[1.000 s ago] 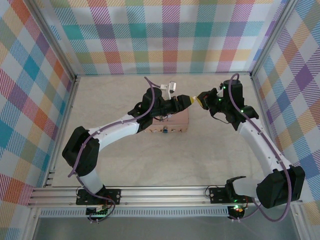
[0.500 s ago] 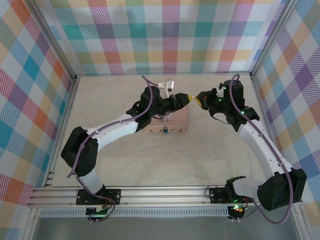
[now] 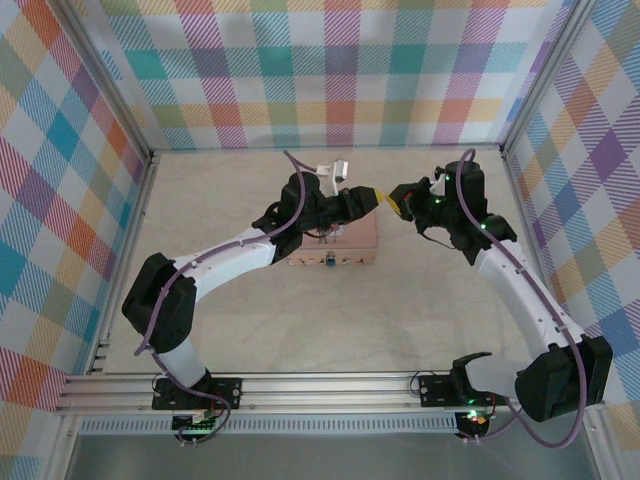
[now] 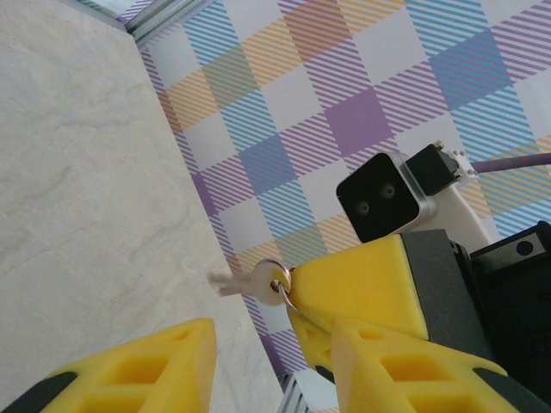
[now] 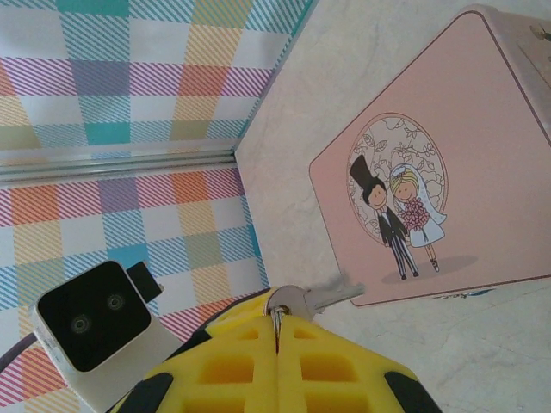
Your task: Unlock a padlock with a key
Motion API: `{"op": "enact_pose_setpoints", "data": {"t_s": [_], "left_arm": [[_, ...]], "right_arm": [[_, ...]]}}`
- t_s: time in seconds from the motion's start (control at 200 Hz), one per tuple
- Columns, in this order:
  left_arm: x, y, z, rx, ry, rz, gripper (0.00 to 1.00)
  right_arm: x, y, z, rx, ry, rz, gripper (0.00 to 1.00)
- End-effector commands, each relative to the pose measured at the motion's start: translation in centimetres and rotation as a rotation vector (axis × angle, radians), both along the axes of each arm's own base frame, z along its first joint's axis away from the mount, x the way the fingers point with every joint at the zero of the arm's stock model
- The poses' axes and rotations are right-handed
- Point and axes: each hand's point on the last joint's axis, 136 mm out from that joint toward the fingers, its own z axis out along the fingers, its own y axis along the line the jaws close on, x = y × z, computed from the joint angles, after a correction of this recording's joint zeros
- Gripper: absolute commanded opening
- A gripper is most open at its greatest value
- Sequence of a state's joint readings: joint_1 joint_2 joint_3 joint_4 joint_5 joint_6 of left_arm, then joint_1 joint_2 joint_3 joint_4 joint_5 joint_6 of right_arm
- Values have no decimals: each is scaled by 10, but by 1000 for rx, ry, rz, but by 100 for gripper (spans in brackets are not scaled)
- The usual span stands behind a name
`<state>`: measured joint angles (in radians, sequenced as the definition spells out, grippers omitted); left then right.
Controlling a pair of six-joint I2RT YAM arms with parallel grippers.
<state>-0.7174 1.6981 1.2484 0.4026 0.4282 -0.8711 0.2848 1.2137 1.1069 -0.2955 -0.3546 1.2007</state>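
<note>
- Key (image 5: 317,298) juts sideways from right fingers (image 5: 277,337), clamped on its ring, above the tin (image 5: 448,138).
- Left fingers (image 4: 274,361), apart, face its blade.

We see two arms with white curved link shells and black joint housings, the left arm (image 3: 225,265) and the right arm (image 3: 520,290); a purple cable runs along each. Small green lights glow on the right arm's joints. The fingers (image 4: 379,288) are bright yellow moulded blocks with square recesses, set in dark grey mounts. Each wrist carries a small white camera box (image 4: 379,200) with a black two-lens face
</note>
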Motion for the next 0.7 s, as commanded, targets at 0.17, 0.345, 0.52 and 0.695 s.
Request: {"op": "enact_pose_setpoints", "data": {"t_s": [0.17,0.345,0.52,0.695], "left_arm": [[3,7,39,-55,-91,18,36],[4,14,34,-60,-84,36,48],[2,33,27,-68,-79,36,60],[-9,59,13,5,-83,27,72]], "right_arm": [[-6,6,7,40,-21,24,0],[-6,7,11,43,-36,33,0],[-7,16,18,45,-64,123,0],[-15,42,17,20,-101,405,0]]}}
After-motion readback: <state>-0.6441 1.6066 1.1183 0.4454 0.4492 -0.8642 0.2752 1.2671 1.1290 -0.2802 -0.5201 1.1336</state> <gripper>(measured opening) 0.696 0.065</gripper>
